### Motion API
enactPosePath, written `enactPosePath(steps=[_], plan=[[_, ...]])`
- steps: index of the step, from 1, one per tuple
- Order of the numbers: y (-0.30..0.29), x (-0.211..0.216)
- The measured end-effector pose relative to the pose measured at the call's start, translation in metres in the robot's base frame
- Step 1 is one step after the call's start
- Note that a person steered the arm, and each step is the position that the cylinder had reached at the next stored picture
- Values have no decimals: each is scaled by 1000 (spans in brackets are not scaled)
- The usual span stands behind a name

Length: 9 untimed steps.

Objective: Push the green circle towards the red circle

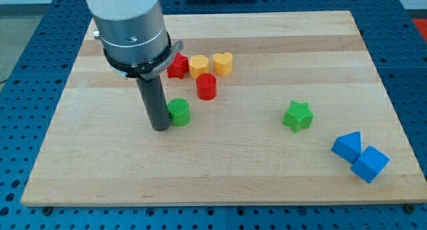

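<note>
The green circle (179, 112) is a short green cylinder left of the board's middle. The red circle (207, 87) is a red cylinder up and to the right of it, a small gap away. My tip (161, 128) stands on the board right beside the green circle's left side, touching it or nearly so. The rod rises from there to the silver arm body at the view's top left.
A red star (177, 66), a yellow hexagon (198, 65) and a yellow heart (223, 63) sit in a row above the red circle. A green star (297, 116) lies at the right. A blue triangle (347, 146) and a blue cube (370, 164) lie at the bottom right.
</note>
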<state>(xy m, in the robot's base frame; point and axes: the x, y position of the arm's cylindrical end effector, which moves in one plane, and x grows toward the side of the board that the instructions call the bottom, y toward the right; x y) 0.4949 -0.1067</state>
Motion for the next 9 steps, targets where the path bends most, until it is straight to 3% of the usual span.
enactPosePath(steps=[3, 6, 9], plan=[[-3, -6], [-3, 61], [28, 34]])
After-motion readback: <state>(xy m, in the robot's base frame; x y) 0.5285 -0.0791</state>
